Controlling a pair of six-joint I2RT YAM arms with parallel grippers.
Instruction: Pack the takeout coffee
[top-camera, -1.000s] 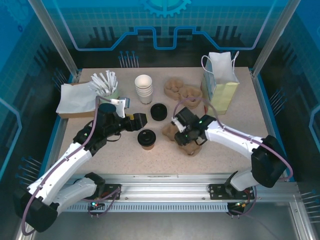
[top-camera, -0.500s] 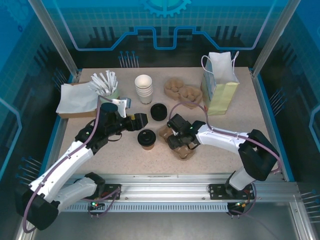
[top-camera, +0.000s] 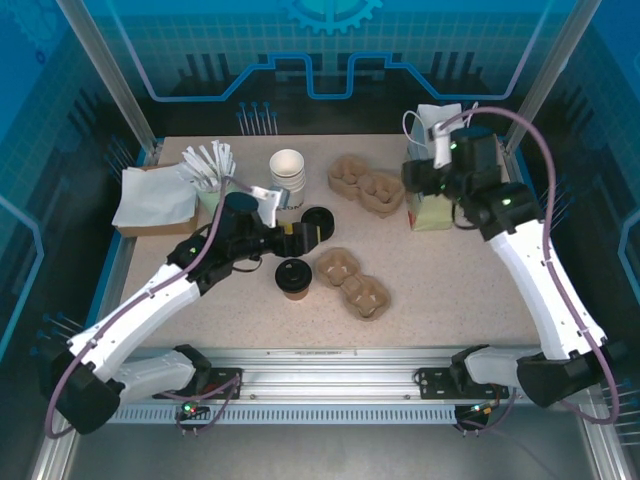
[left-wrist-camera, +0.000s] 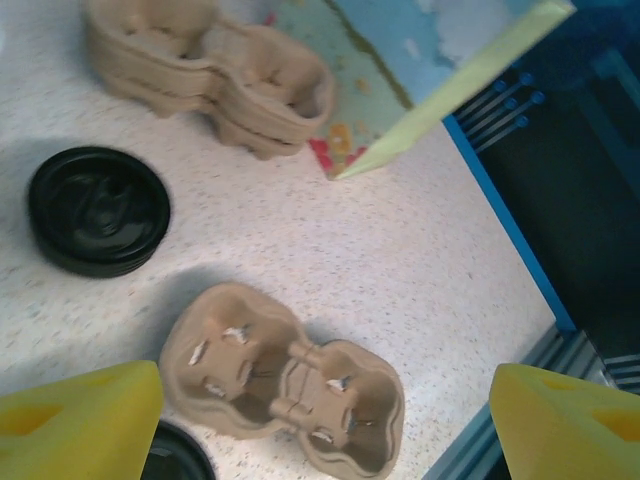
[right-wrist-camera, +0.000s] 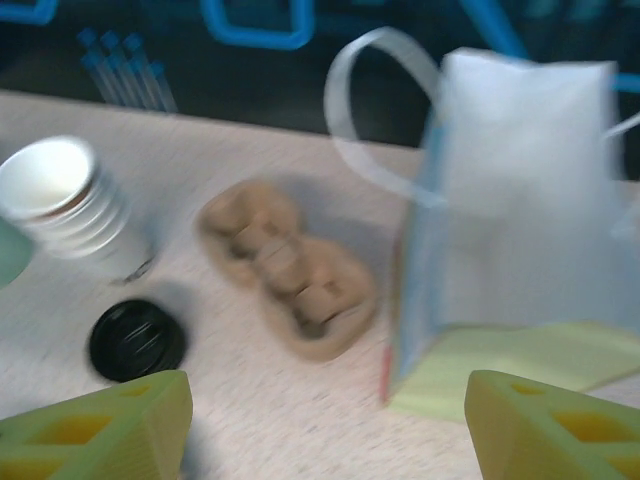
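Coffee cup (top-camera: 293, 277), lidded, stood on the surface (top-camera: 450, 290) at centre frame, beside an empty tray (top-camera: 352, 281); not yet packed. Left claw (left-wrist-camera: 320, 425) gaped wide near it, holding nothing. Right claw (right-wrist-camera: 325, 430) spread empty by the bag (top-camera: 440, 175), upper right.

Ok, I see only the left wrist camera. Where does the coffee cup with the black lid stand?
Observer: The small brown paper cup with round black plastic lid stands upright just left of the single tan pulp two-cup carrier.
Operator: And the right claw?
Observer: The right claw hangs open and empty at the far right, before the white and yellow paper bag.
Operator: Something behind my arm?
Observer: A stack of lidless white paper cups stands at the far side.
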